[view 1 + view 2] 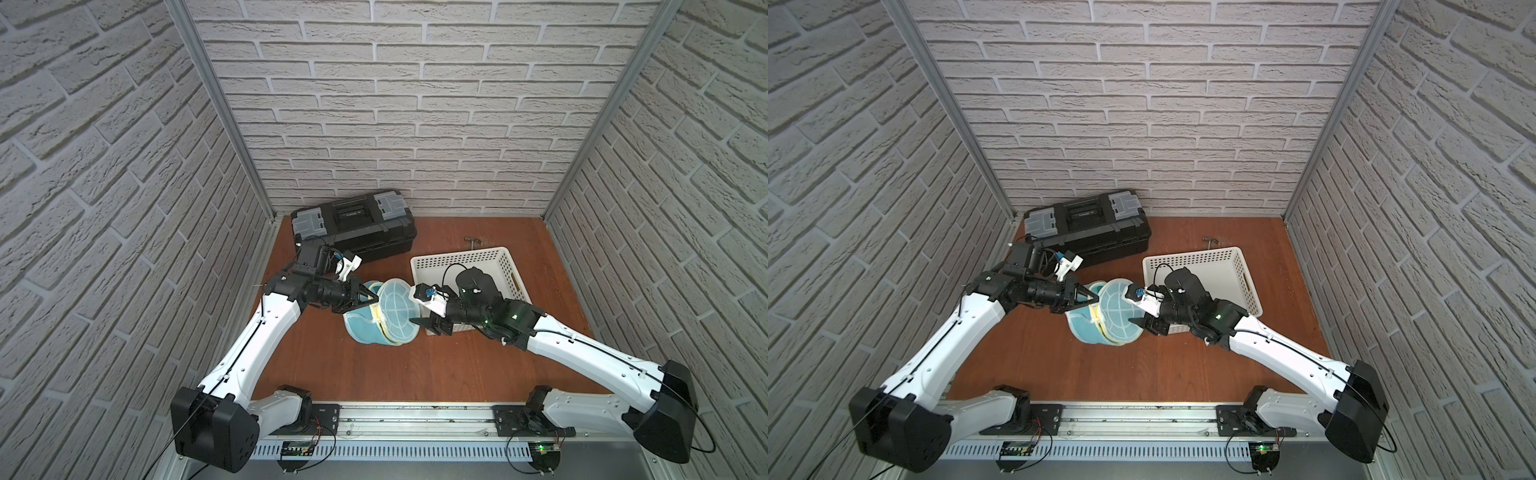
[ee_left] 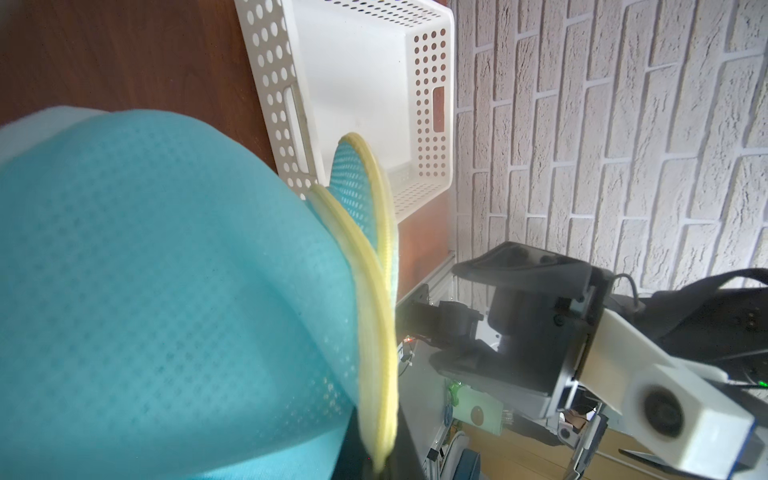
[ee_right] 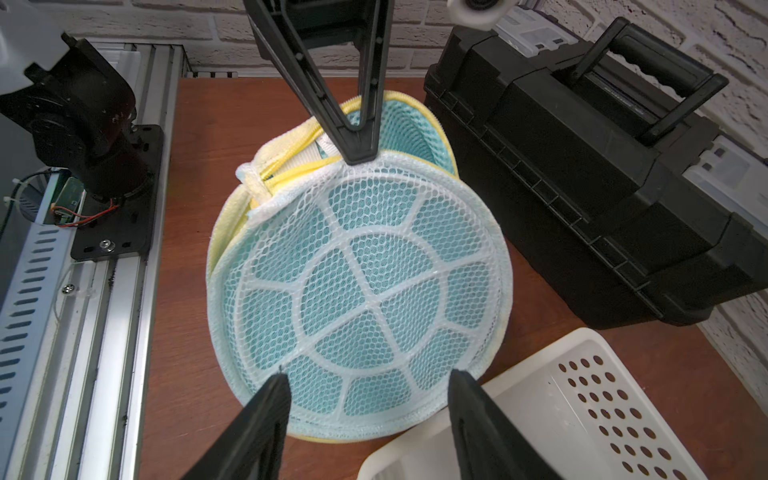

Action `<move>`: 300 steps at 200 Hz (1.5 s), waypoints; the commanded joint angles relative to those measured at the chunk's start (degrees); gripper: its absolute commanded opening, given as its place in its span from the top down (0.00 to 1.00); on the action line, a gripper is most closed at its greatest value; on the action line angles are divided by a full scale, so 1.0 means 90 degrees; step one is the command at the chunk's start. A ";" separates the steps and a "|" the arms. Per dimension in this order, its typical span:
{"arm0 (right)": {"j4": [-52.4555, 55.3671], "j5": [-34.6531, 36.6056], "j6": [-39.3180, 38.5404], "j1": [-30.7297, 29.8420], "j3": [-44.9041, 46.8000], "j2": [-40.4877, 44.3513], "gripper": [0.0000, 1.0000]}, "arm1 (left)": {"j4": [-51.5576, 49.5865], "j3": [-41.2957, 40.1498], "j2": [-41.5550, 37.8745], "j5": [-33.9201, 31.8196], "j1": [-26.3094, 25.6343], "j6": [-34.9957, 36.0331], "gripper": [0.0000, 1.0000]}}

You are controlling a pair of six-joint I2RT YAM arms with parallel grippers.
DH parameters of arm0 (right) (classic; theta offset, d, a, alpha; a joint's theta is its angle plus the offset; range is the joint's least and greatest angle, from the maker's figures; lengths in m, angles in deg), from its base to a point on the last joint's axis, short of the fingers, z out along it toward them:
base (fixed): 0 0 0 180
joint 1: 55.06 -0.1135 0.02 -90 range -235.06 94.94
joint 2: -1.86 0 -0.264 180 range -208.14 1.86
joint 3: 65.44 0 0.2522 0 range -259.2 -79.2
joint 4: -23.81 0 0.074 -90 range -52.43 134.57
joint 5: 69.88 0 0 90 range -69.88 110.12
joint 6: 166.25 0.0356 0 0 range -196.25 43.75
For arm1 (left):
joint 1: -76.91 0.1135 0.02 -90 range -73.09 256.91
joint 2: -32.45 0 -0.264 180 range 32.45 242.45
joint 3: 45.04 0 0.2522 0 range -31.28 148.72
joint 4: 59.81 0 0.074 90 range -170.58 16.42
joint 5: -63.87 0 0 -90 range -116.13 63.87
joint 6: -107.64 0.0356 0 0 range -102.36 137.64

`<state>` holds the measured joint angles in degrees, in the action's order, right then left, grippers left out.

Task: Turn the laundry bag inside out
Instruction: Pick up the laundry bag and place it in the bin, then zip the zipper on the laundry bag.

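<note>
Laundry bag [image 1: 382, 313]: soft light-blue mesh with yellow trim, held up above the brown surface [image 1: 374, 374] about midway between the near and far edges, a little left of centre; both top views show it there

Bag shape: squashed short and tipped on its side, with the blue wall bulging toward the left arm and the yellow trim running round the rim

Round end [image 3: 361, 291]: white netting in a spoked-ring pattern over blue, turned toward the right arm and filling much of the right wrist view

Left hand [image 1: 376, 298]: fully closed, its two fingers meeting in a point on the upper rim of the round end, where white netting and yellow trim are bunched together; it has the bag pinched there

Right hand [image 1: 422, 326]: jaws well apart, holding nothing; the two fingertips [image 3: 278, 386] stand at the lower rim of the round end, one on each side; whether they touch the netting cannot be told

Basket [image 1: 507, 266]: white perforated plastic, in the far half toward the right edge, just beside the bag; the right arm reaches across its near corner

Toolbox [image 1: 361, 232]: black with grey latches, lid shut, handle on top, in the far left corner, near the bag
</note>
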<state>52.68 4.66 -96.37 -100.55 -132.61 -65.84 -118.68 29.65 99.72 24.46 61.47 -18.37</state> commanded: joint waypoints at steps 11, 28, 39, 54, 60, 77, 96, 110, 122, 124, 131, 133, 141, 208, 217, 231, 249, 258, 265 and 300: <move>-0.0477 -0.0205 0.0511 -0.0416 -0.0010 -0.0010 0.39 | 0.0403 0.0036 -0.0200 0.0195 0.0026 -0.0052 1.00; -0.0754 -0.0283 0.1203 -0.0546 0.0142 0.0110 0.44 | 0.0787 -0.0110 -0.0298 0.0190 0.0027 -0.0363 1.00; -0.1009 -0.0270 0.1709 -0.0649 0.0300 0.0233 0.51 | 0.1182 -0.0226 -0.0376 0.0181 0.0031 -0.0629 1.00; -0.1223 -0.0160 0.2488 -0.0766 0.0496 0.0398 0.61 | 0.1656 -0.0350 -0.0462 0.0091 0.0035 -0.0953 1.00; -0.1245 -0.0140 0.2787 -0.0797 0.0529 0.0444 0.64 | 0.1799 -0.0370 -0.0485 0.0033 0.0026 -0.1044 1.00; -0.1347 -0.0142 0.3494 -0.0921 0.0605 0.0527 0.68 | 0.2273 -0.0379 -0.0541 -0.0059 0.0028 -0.1305 1.00; -0.1731 -0.0172 0.4050 -0.1029 0.0798 0.0572 0.75 | 0.2772 -0.0295 -0.0580 -0.0006 0.0029 -0.1598 1.00; -0.2251 -0.0120 0.4421 -0.1029 0.1078 0.0626 0.84 | 0.2846 -0.0141 -0.0622 -0.0060 0.0027 -0.1635 1.00; -0.2576 0.0124 0.4656 -0.1038 0.1311 0.0693 0.91 | 0.3019 -0.0048 -0.0707 -0.0155 0.0026 -0.1774 1.00; -0.2624 0.0177 0.4684 -0.1036 0.1346 0.0710 0.91 | 0.3075 -0.0050 -0.0719 -0.0180 0.0031 -0.1801 1.00; -0.2759 0.0344 0.4750 -0.1030 0.1437 0.0722 0.93 | 0.3313 -0.0068 -0.0794 -0.0249 0.0022 -0.1972 1.00; -0.2789 0.0396 0.4766 -0.1034 0.1453 0.0717 0.94 | 0.3386 -0.0077 -0.0816 -0.0264 0.0020 -0.2021 1.00; -0.2887 0.0542 0.4816 -0.1034 0.1498 0.0710 0.96 | 0.3683 -0.0122 -0.0892 -0.0350 0.0026 -0.2195 1.00; -0.4057 0.0815 0.5520 -0.0709 0.1885 0.0960 0.95 | 0.4142 0.0018 -0.0945 -0.0232 -0.0012 -0.2186 1.00; -0.3983 0.0788 0.5483 -0.0680 0.1849 0.0960 0.93 | 0.4234 0.0036 -0.0917 -0.0194 -0.0029 -0.2217 1.00; -0.3933 0.0846 0.5443 -0.0660 0.1805 0.0942 0.89 | 0.4308 0.0097 -0.0883 -0.0150 -0.0077 -0.2213 1.00; -0.4054 0.0921 0.5521 -0.0653 0.1794 0.0921 0.85 | 0.4327 0.0197 -0.0843 -0.0105 -0.0158 -0.2164 1.00; -0.4131 0.0973 0.5572 -0.0657 0.1803 0.0904 0.84 | 0.4351 0.0231 -0.0839 -0.0105 -0.0194 -0.2151 1.00; -0.4205 0.0992 0.5607 -0.0646 0.1821 0.0892 0.84 | 0.4392 0.0251 -0.0829 -0.0094 -0.0234 -0.2142 1.00; -0.4432 0.1008 0.5727 -0.0561 0.1794 0.0958 0.85 | 0.4429 0.0321 -0.0780 -0.0016 -0.0341 -0.2095 1.00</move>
<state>17.69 12.85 -46.32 -106.19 -115.74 -58.23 -83.40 30.61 92.72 22.58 59.13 -38.09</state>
